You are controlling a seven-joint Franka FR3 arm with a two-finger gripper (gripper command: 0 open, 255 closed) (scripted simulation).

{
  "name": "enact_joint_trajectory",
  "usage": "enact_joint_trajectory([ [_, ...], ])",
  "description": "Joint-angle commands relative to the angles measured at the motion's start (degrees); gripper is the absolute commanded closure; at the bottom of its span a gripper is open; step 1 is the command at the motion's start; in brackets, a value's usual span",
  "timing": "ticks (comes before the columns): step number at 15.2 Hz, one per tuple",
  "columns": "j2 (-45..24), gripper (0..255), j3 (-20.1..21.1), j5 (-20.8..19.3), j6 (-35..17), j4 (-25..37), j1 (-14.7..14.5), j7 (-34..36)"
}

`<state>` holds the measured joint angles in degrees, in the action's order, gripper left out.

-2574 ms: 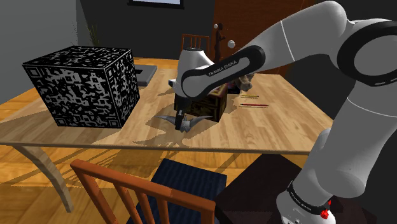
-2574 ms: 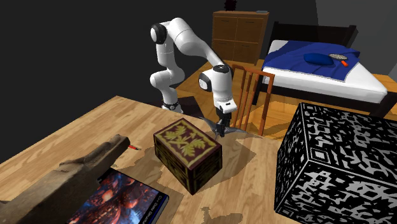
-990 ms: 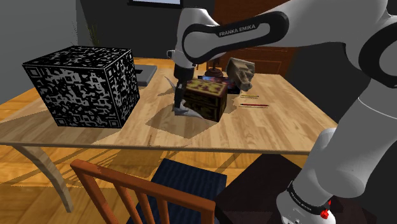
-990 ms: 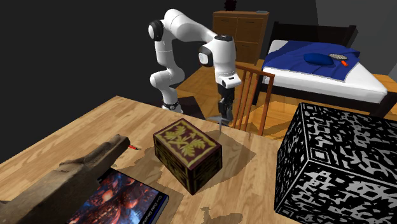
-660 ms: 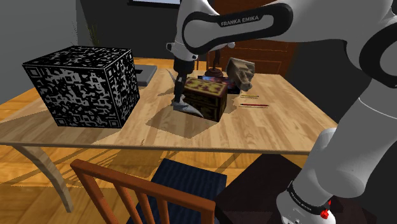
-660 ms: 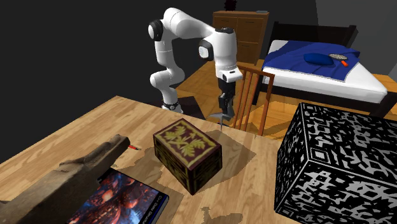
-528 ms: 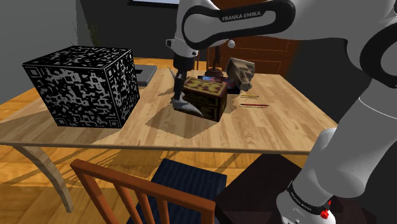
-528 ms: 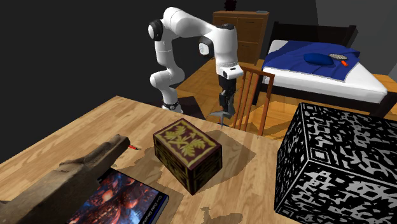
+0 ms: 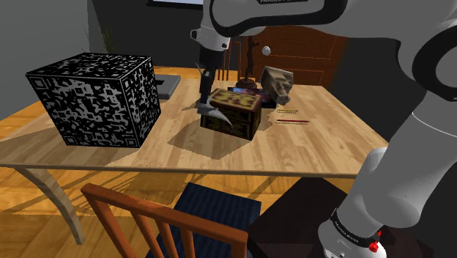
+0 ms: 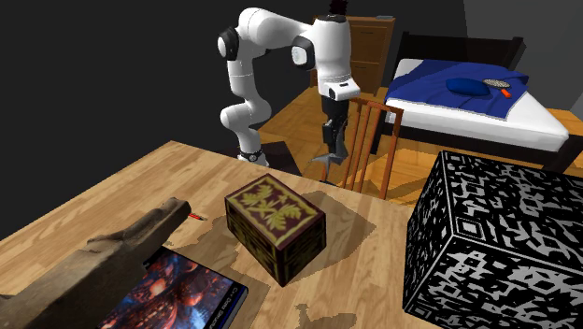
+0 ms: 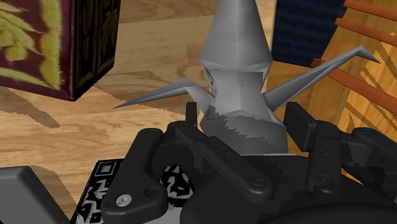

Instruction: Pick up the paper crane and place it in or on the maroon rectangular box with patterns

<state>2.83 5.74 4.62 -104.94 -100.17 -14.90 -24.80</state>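
Taking the maroon box with its yellow-green leaf pattern as the landmark, and reading the shoulder view from its left: a big cube covered in black-and-white blocky marks sits on the wooden tabletop, well apart from the box. A dark flat slab lies behind the cube, further back than the box.

Next comes the grey paper crane, just beside the box on the cube's side. It hangs clear of the tabletop at about the height of the box's lid, with its shadow on the wood beneath. The jaws are closed on it. In the wrist view they press against both sides of its body, with its pointed wings spreading out beyond them.

Past the box, a brown crumpled lump rests behind its far corner. A few thin sticks, one of them red, lie flat near the box on that side. The white arm arches over the box from the view's right.
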Motion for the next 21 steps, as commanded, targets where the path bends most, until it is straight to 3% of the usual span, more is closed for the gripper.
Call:
enact_joint_trajectory([
  [1,-0.06,255,0.01,-0.04,1.48,1.54,-0.01,0.14],
  [3,-0.29,255,0.00,-0.09,3.01,3.30,0.00,0.26],
  [11,-3.51,255,-5.46,0.98,4.68,7.27,5.16,-10.41],
  [21,-11.85,255,-10.78,2.97,8.45,18.10,11.54,-21.84],
])
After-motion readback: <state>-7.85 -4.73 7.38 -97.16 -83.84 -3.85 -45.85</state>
